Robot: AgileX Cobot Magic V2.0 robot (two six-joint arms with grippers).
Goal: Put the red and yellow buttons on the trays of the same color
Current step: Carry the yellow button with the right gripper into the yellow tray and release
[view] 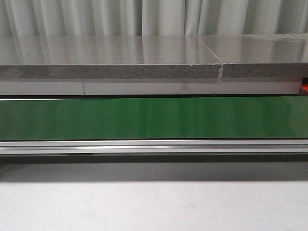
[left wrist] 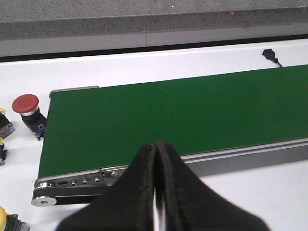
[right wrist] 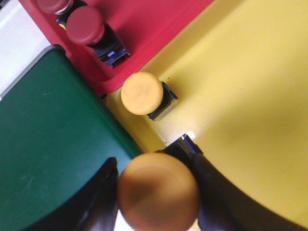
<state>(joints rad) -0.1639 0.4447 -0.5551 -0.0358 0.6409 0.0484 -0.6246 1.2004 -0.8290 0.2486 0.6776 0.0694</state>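
**Q:** Front view: what is showing?

**A:** The green conveyor belt is running across the frame, with a grey speckled slab behind it at 12 o'clock. No arm or button is appearing here, just a bit of the red tray at the right edge, so this view is telling nothing about the step.

**Q:** Left wrist view?

**A:** The left gripper is hanging over the belt's near rail with its black fingers pressed together and nothing between them. A red button is waiting on the white table just off the belt end, at about 10 o'clock from the fingertips and well apart from them. Edges of further buttons, one yellow-capped, are peeking in along that same side.

**Q:** Right wrist view?

**A:** The right gripper is pinching a yellow button; its cap is filling the gap between the two dark fingers. It is hovering over the corner where the belt meets the yellow tray. A second yellow button is already lying in that tray, at 12 o'clock from the held one and near it. Two red buttons are sitting in the red tray at roughly 11 o'clock.

**Q:** Which step is this, and what does the next move call for?

**A:** Judging by this, the placing of a yellow button is under way. The next move seems to call for carrying it fully over the yellow tray, clear of the rim and of the button already there, then spreading the fingers.
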